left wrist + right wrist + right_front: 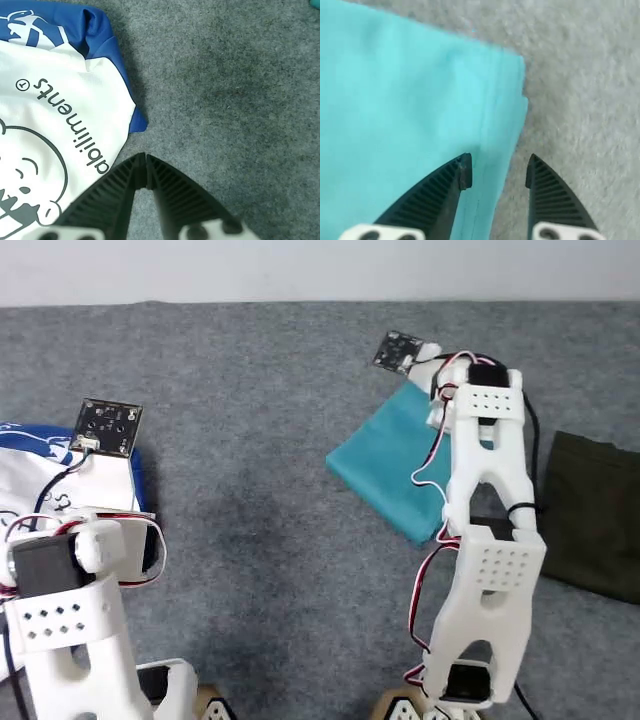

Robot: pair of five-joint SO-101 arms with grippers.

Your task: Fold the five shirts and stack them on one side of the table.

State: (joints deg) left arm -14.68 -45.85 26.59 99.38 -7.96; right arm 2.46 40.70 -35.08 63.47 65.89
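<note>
Item 1, teal shirt (395,100): folded, lying flat on the grey desk (250,440) directly beneath the right tool (499,165). The tool's fingers stand apart. One finger is over the cloth and the other over bare desk, with the shirt's folded edge running between them. Contact with the cloth cannot be confirmed. In the high view the teal shirt (385,465) lies partly under the right arm (490,540).

Item 2, white shirt (95,95) with blue sleeves and a dark print: lies just beside the left tool (145,159). That tool's fingers are pressed together with nothing between them, over bare desk at the shirt's edge. In the high view the white shirt (100,485) lies under the left arm (60,630).

Item 3, dark shirt (590,515): folded, flat on the desk, apart from the right tool, on the opposite side of the right arm from the teal shirt.
</note>
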